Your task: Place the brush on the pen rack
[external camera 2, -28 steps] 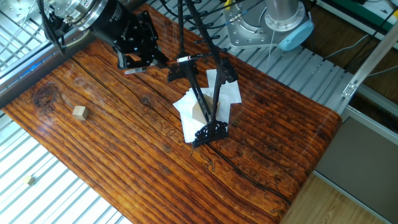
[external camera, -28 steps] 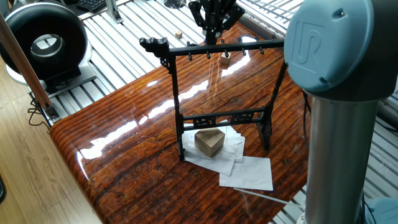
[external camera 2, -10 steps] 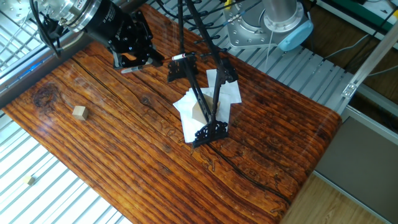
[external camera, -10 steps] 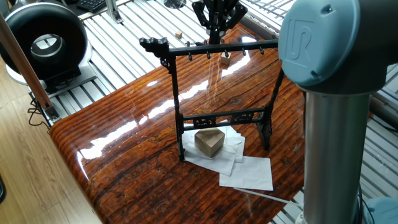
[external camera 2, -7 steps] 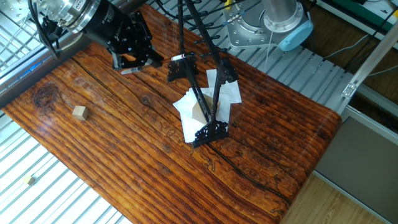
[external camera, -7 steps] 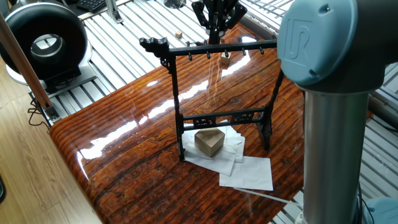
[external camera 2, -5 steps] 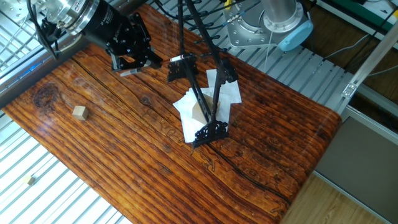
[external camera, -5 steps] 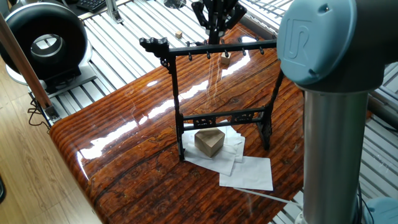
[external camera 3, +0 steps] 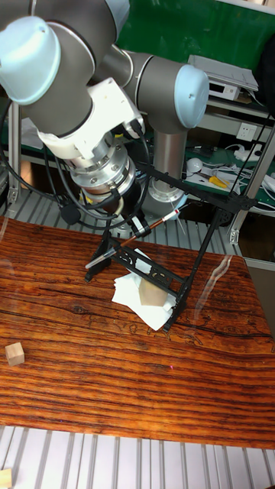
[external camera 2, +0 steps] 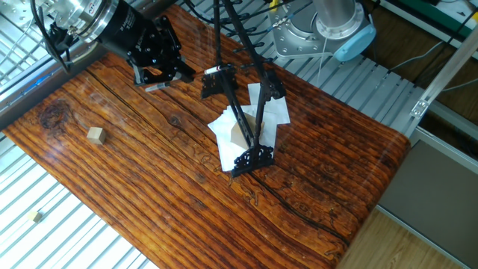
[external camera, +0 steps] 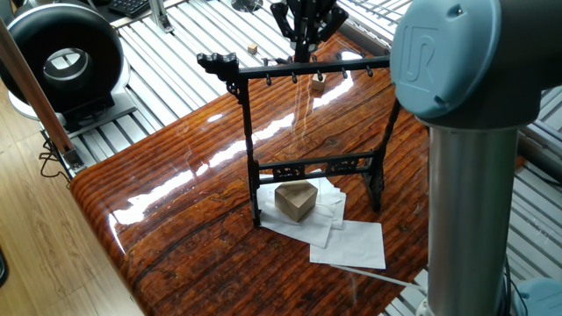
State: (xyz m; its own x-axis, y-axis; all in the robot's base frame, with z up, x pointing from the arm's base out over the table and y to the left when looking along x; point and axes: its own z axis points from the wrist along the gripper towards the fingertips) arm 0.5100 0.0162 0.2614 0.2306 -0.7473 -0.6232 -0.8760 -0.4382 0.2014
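Glossy grained wood table [external camera: 176, 193]; matt black pen rack [external camera: 250, 149].

White paper sheets [external camera: 348, 242] are lying on the glossy wooden table [external camera: 176, 211], with a tan wooden block [external camera: 296, 200] sitting on them. A small wooden cube [external camera 2: 94, 134] is resting well apart on the tabletop, and another tiny cube [external camera 2: 36, 217] is lying on the slatted metal surface [external camera 2: 45, 232] beside it. A round black device [external camera: 61, 61] is standing beyond the table's corner.

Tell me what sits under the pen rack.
Under the pen rack: white paper sheets and a tan wooden block resting on them, between the uprights. How many sheets are stacked, and whatever the block covers, cannot be seen.
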